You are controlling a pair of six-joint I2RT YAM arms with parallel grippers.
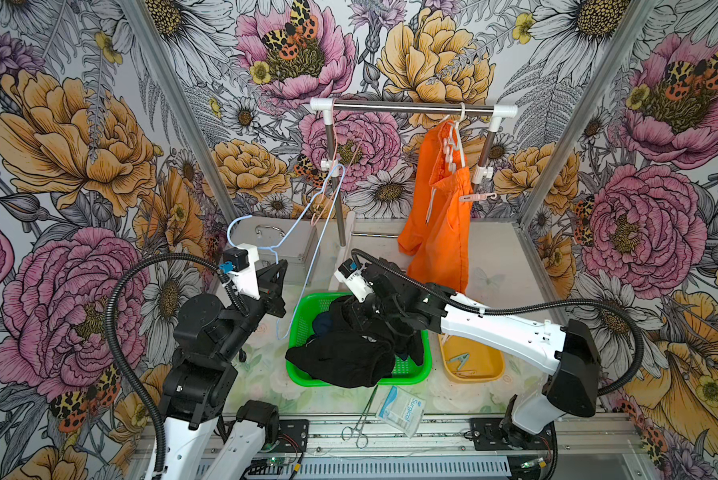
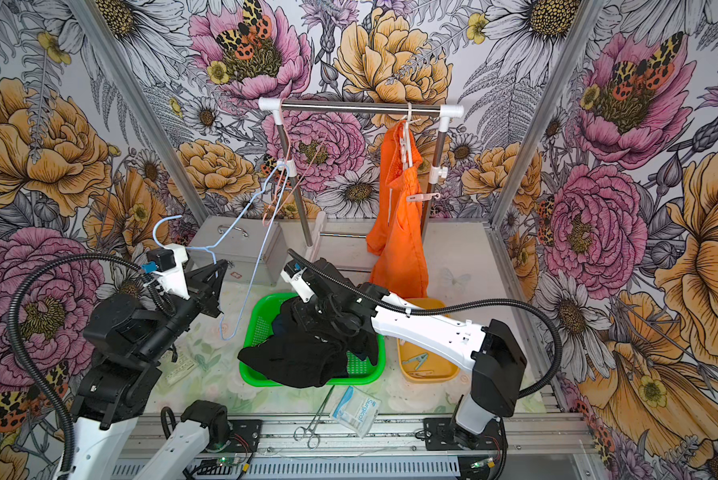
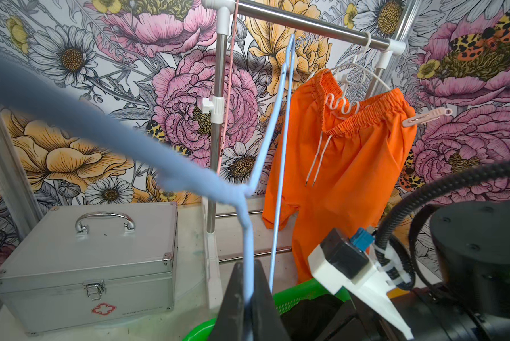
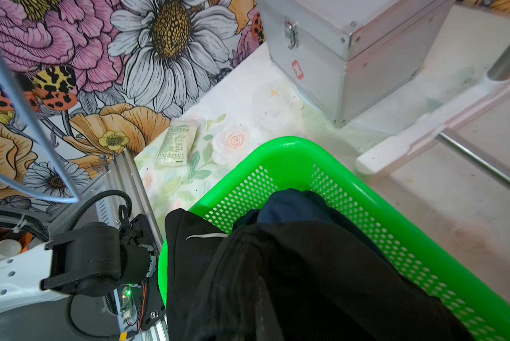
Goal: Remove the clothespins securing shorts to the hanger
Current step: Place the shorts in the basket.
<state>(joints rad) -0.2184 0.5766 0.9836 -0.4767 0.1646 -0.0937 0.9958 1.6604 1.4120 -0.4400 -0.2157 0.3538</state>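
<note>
Shorts point(image 1: 340, 357) in basket point(image 1: 416, 373), tray point(image 1: 495, 366) at right

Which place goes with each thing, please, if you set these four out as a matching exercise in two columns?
Things:
1. orange shorts
2. black shorts
3. blue hanger
4. grey-teal clothespin

Places:
A. lying in the yellow tray
B. gripped in the left pincer
C. hanging from the white hanger on the rack
D. piled in the green basket

Pairs: 1-C, 2-D, 3-B, 4-A.
</note>
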